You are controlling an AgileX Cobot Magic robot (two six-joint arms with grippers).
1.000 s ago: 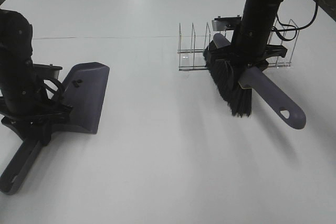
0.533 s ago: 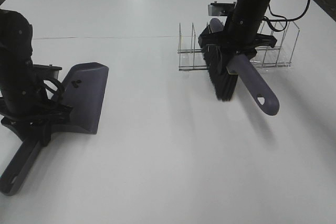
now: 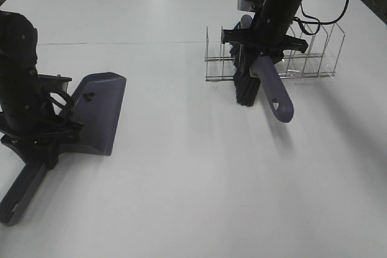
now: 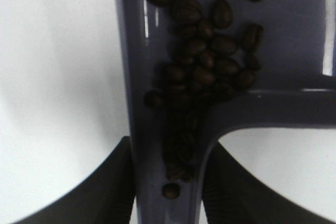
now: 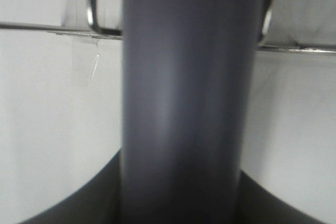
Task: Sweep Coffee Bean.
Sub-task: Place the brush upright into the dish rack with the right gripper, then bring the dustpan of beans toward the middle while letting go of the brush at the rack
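The purple dustpan (image 3: 100, 110) lies on the white table at the left, its handle (image 3: 21, 194) pointing toward the front edge. My left gripper (image 3: 42, 140) is shut on that handle. A few coffee beans (image 3: 88, 95) show as dark specks in the pan. In the left wrist view many coffee beans (image 4: 205, 66) are heaped where the dustpan (image 4: 294, 19) meets its handle, between my left gripper (image 4: 168, 195) fingers. My right gripper (image 3: 261, 49) is shut on the purple brush (image 3: 275, 95), black bristles (image 3: 245, 86) hanging over the rack's front edge. The brush handle (image 5: 184, 93) fills the right wrist view.
A metal wire rack (image 3: 311, 58) stands at the back right, right behind the brush; its wire (image 5: 47, 26) shows in the right wrist view. A thin line (image 3: 121, 43) crosses the table (image 3: 193, 197) at the back.
My right arm has carried the brush back and leftward to the rack, swinging its handle in toward the middle. The left arm and dustpan have not moved.
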